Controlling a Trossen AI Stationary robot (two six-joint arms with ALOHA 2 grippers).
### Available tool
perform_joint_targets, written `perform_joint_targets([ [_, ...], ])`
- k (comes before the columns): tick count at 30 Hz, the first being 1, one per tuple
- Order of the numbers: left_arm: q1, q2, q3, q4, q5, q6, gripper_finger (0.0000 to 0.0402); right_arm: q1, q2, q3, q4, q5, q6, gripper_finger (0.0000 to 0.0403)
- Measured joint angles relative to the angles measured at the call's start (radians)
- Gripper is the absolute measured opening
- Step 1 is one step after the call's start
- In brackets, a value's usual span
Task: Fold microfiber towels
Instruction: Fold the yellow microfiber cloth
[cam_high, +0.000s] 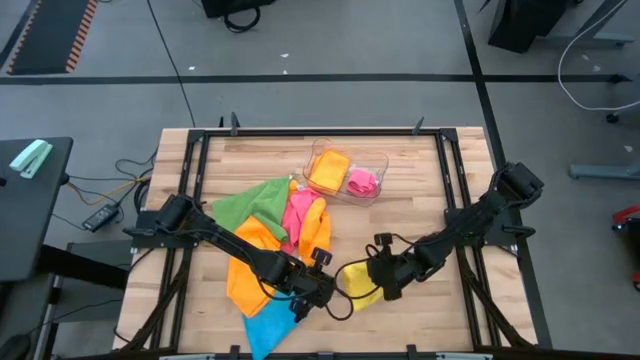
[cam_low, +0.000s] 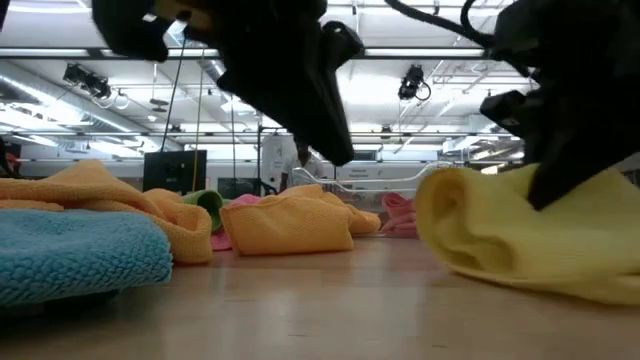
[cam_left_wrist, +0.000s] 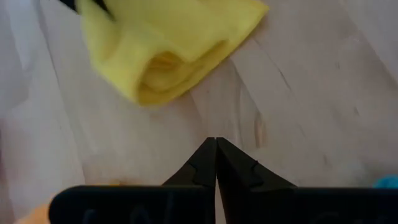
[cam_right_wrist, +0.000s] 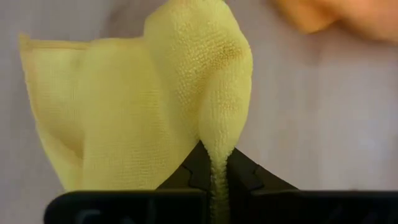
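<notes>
A yellow microfiber towel (cam_high: 358, 280) lies crumpled near the table's front, right of the middle. My right gripper (cam_right_wrist: 216, 155) is shut on it. My left gripper (cam_left_wrist: 216, 142) hangs shut over bare wood just left of the yellow towel (cam_left_wrist: 168, 50), with nothing in it. A blue towel (cam_high: 268, 328) lies flat at the front edge. Behind it, orange (cam_high: 252, 265), green (cam_high: 248, 202) and pink (cam_high: 298, 210) towels lie in a loose heap. My right gripper pinches a raised fold of the yellow towel (cam_right_wrist: 219, 134) between its two fingers, so the cloth there is doubled. The fingers slant down from the table's right side. The fold stands up as a ridge while the rest of the towel (cam_right_wrist: 124, 106) lies slack on the table.
A clear plastic tray (cam_high: 372, 160) at the back middle holds a folded orange towel (cam_high: 328, 170) and a pink one (cam_high: 362, 182). Black rails (cam_high: 455, 190) run along the table's sides. Bare wood shows at the front right (cam_high: 440, 310).
</notes>
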Motion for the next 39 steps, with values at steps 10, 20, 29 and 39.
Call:
perform_joint_targets([
  [10,-0.019,0.011,0.000,0.268,0.004,0.100,0.0041,-0.044,0.002,-0.046,0.086,-0.119,-0.083,0.0044],
  [20,0.000,0.099,0.000,0.417,0.030,0.137,0.0044,-0.043,-0.037,0.006,-0.015,-0.165,-0.025,0.0182],
  [29,0.047,0.202,0.001,0.642,0.031,0.140,0.0045,0.033,-0.169,-0.033,-0.033,-0.095,0.125,0.0193],
  [39,0.048,0.244,0.001,0.645,0.180,0.100,0.0032,0.169,-0.078,-0.099,0.017,-0.043,0.285,0.0188],
])
